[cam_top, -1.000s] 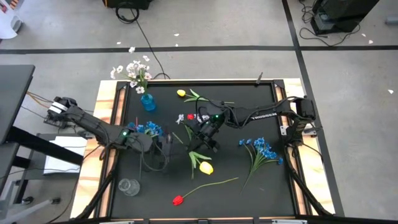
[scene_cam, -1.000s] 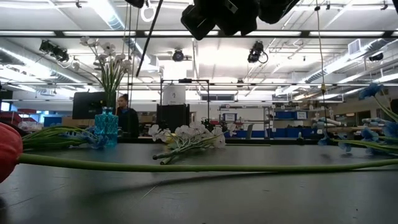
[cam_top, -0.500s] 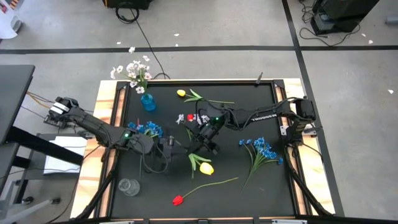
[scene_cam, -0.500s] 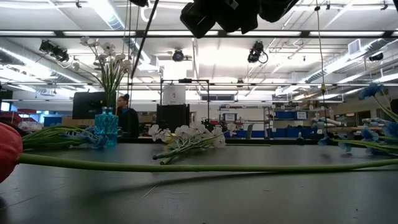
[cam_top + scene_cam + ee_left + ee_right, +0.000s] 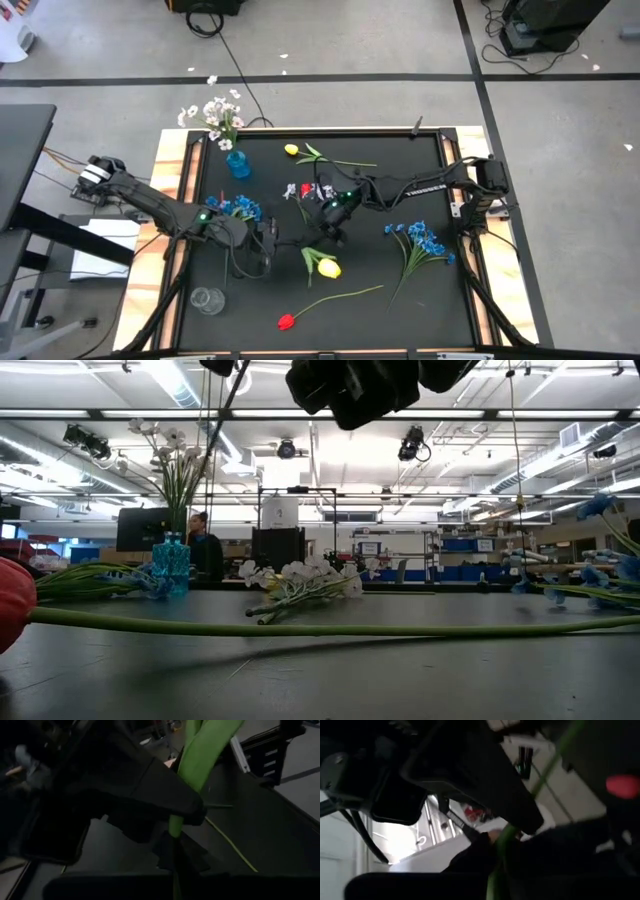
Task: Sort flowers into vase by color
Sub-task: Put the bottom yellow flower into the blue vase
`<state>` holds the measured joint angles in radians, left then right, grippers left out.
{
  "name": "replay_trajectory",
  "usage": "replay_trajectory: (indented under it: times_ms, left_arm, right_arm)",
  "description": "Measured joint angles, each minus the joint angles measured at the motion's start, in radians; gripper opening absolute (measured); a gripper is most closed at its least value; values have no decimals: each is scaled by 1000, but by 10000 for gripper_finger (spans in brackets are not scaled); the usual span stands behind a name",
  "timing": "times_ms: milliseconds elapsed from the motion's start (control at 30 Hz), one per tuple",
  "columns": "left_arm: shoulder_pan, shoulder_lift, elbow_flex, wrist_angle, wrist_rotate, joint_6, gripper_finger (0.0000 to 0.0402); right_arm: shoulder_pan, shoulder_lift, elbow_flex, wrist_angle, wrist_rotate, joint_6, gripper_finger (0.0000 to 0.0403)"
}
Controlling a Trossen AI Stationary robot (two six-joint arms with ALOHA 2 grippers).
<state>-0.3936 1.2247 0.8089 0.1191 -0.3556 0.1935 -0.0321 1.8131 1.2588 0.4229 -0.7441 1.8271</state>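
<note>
Now both arms meet near the middle of the black worktop (image 5: 420, 300), each gripper on the same yellow tulip (image 5: 329, 268), whose bloom lies just in front of them with its green stem running up between the two. The left gripper (image 5: 272, 240) is pressed together on that stem; its wrist view shows the dark fingers (image 5: 170, 855) pinching the bright green stem, which rises steeply past them. The right gripper (image 5: 330, 232) sits at the other end of the stem, and its wrist view shows the stem passing between its fingers (image 5: 485, 845), but whether they clamp it or stand slightly spread I cannot tell. At the back left of the worktop a blue vase (image 5: 238, 163) holds a spray of white blossoms (image 5: 215, 112) upright. A blue spray (image 5: 240, 206) lies beside the left arm, and a second blue spray (image 5: 420, 240) lies toward the right side. Another yellow tulip (image 5: 292, 150) rests near the back edge, a red tulip (image 5: 287, 321) with a long stem lies near the front, and a small white spray (image 5: 292, 189) lies behind the right gripper. A clear glass vase (image 5: 207, 299) stands at the front left. In the low view a person (image 5: 205, 545) shows in the room beyond.
</note>
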Motion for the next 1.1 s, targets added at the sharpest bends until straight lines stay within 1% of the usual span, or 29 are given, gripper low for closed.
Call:
replay_trajectory:
  times_ms: [200, 300, 400, 500, 667, 767, 867, 967, 1000, 1100]
  left_arm:
    - [10, -65, 0, -90, -61, -63, 3]
    - [12, -115, 1, -107, -61, -59, 2]
    - [21, -174, 2, -117, -58, -51, 2]
    - [34, -234, 3, -153, -61, -51, 1]
    - [62, -312, 2, -222, -124, -75, 1]
    - [82, -351, 2, -235, -164, -78, 1]
    - [113, -389, 2, -240, -211, -94, 1]
    - [158, -418, 2, -281, -240, -151, 1]
    - [174, -426, 2, -294, -246, -177, 1]
    - [213, -441, 2, -320, -253, -220, 1]
  right_arm:
    - [-19, -22, -1, 26, 98, -125, 129]
    - [-20, -38, 0, 77, 117, -159, 164]
    - [-20, -50, 2, 149, 122, -195, 194]
    - [-21, -58, 2, 271, 152, -245, 213]
    - [-37, -83, 2, 564, 270, -368, 218]
    - [-51, -118, 5, 716, 301, -458, 213]
    - [-59, -150, 4, 736, 285, -566, 209]
    - [-49, -183, 3, 730, 265, -742, 209]
    - [-42, -194, 3, 735, 257, -773, 208]
    - [-9, -207, 4, 735, 253, -782, 208]
